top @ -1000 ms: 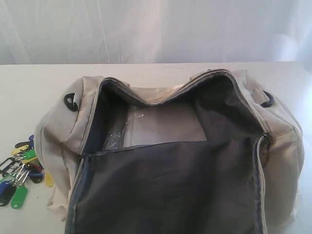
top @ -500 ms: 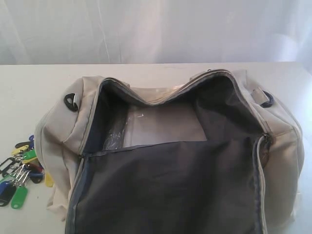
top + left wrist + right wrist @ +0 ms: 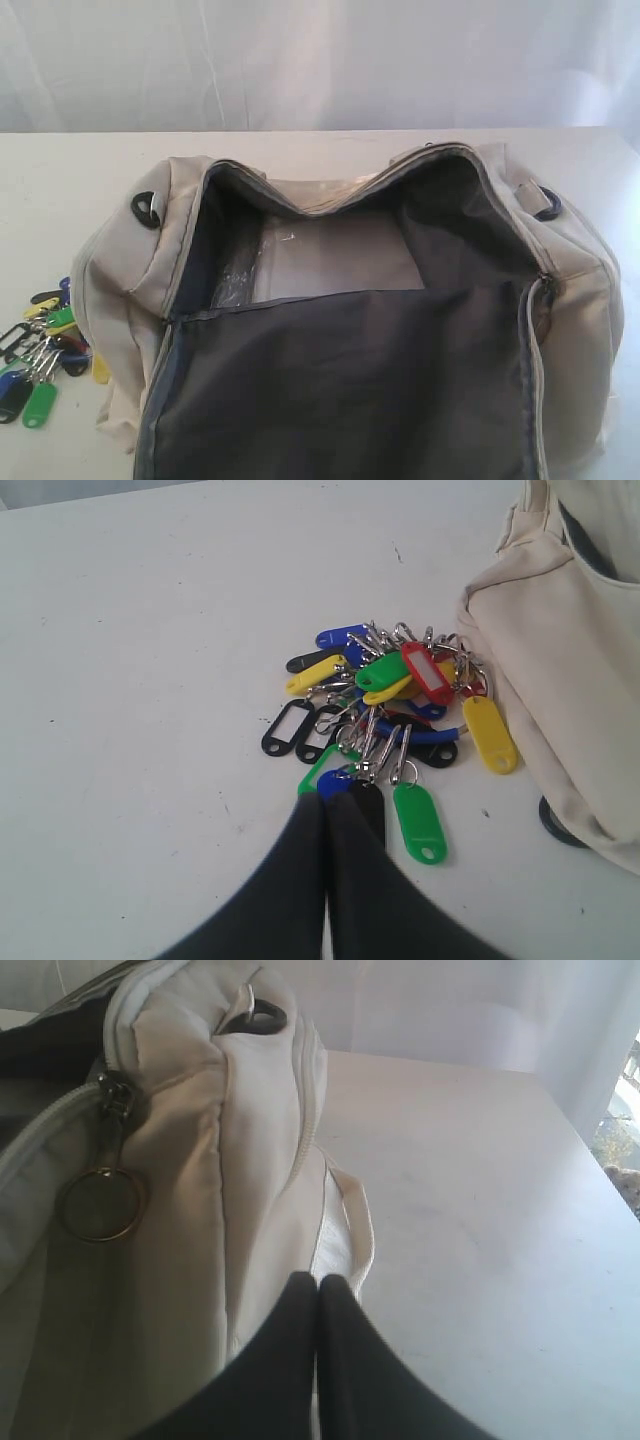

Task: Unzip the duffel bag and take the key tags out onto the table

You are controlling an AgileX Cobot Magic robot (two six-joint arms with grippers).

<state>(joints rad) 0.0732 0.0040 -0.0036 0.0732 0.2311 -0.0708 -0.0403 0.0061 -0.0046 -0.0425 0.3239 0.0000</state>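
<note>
The cream duffel bag (image 3: 110,300) lies unzipped on the white table (image 3: 60,190), its dark grey lining showing. The key tags (image 3: 40,350) lie in a bunch on the table beside the bag's left end; the left wrist view shows the key tags (image 3: 390,710) as green, blue, red, yellow and black tags on metal rings. My left gripper (image 3: 327,802) is shut and empty, its tips just short of the bunch. My right gripper (image 3: 318,1282) is shut with nothing in it, beside the duffel bag (image 3: 180,1210) at its right end. Neither gripper shows in the exterior view.
A brass pull ring (image 3: 98,1205) hangs from the zipper at the bag's right end, and a pale webbing handle (image 3: 350,1220) lies on the table there. A black strap ring (image 3: 148,208) sits on the bag's left end. A white curtain hangs behind the table.
</note>
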